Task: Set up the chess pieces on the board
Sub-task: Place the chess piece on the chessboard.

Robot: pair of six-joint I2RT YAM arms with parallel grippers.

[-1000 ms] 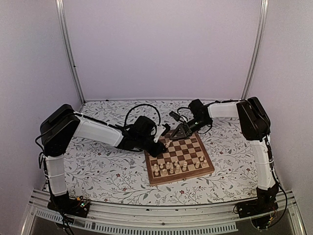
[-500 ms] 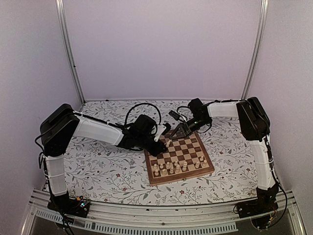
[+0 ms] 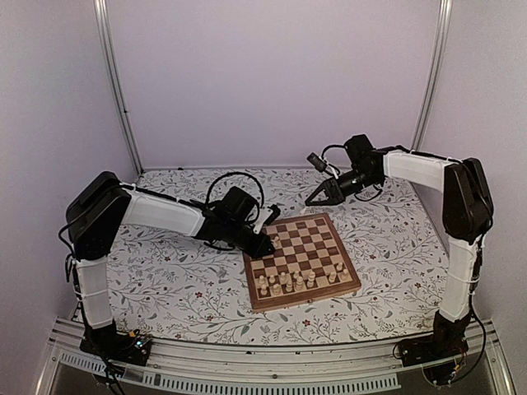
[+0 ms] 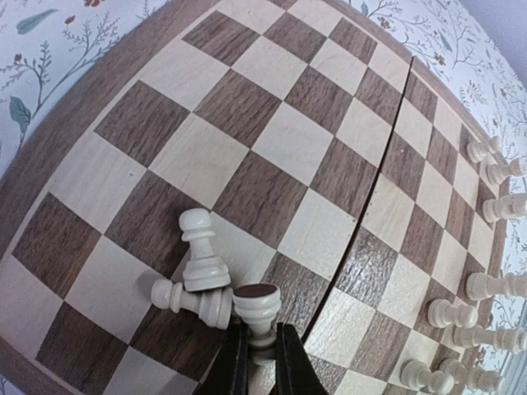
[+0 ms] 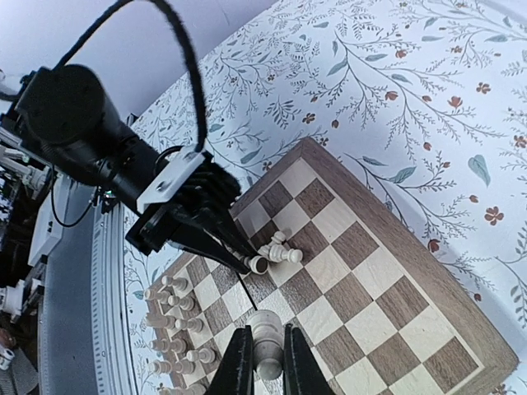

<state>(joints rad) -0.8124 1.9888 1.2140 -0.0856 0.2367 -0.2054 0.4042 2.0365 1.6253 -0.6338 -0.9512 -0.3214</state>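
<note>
**Clerk:** Item one, the left pincer?

**Arm:** My left pincer [image 4: 260, 346] is clenching a pale cream turned chess piece [image 4: 257, 303], its dark round end facing the camera. It is at the far-left corner of the square dark-brown-and-tan checkered wooden board [image 4: 272, 140]. Just beside it, a small pale pawn [image 4: 200, 262] is leaning on a pale piece lying flat [image 4: 193, 298].

**Clerk:** Item two?

**Arm:** My right pincer [image 5: 265, 350] is grasping a second pale turned piece [image 5: 264, 331], hanging in the air near the board's far edge.

**Clerk:** Step in hand?

**Arm:** Placing, I judge. Rows of pale pieces [image 3: 290, 281] are standing along the near edge. Next, each held piece needs setting upright on a free square, and then the toppled pair needs righting.

**Clerk:** Lettering?

**Arm:** I am reading none.
</note>
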